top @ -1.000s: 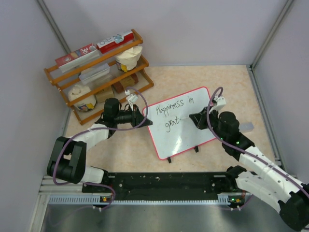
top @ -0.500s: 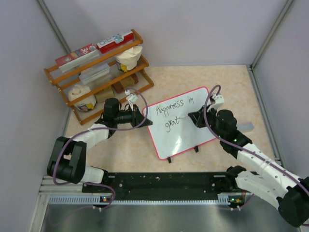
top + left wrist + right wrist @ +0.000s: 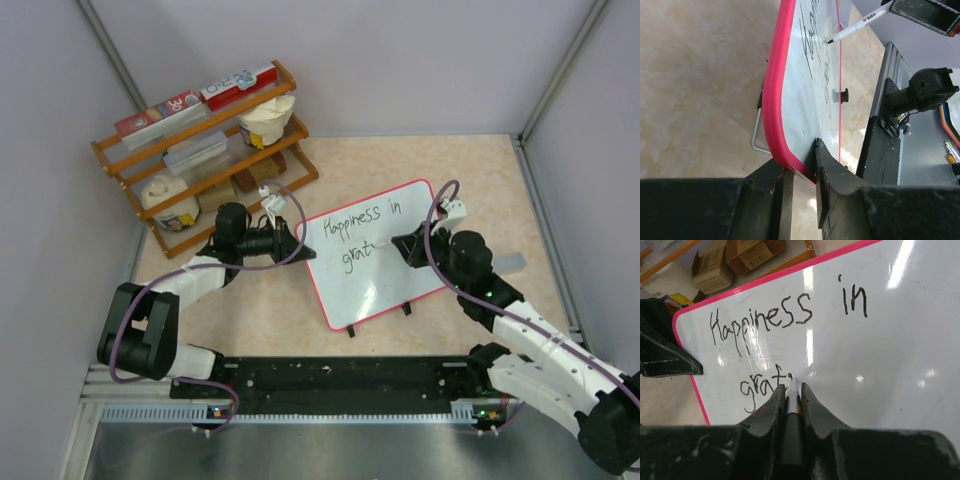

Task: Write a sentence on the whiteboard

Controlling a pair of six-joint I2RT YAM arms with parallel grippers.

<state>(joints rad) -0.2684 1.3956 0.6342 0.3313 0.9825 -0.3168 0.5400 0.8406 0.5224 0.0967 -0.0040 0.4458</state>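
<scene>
The whiteboard (image 3: 385,270) with its red rim stands tilted on the table; it also shows in the left wrist view (image 3: 812,100) and the right wrist view (image 3: 890,350). The sentence (image 3: 785,315) reads "Happiness in" on the first line and "grat" plus a dot below (image 3: 760,385). My left gripper (image 3: 800,172) is shut on the board's left rim (image 3: 303,245). My right gripper (image 3: 792,390) is shut on a white marker (image 3: 792,402) with its tip touching the board just right of "grat". The marker also shows in the left wrist view (image 3: 860,24).
A wooden rack (image 3: 200,150) with boxes, bags and jars stands at the back left. Grey walls enclose the table. A black rail (image 3: 340,375) runs along the near edge. A small grey object (image 3: 510,263) lies right of the board.
My right gripper has shifted the marker slightly along the second line, adding a dot after "grat". The left gripper and board have not moved.
</scene>
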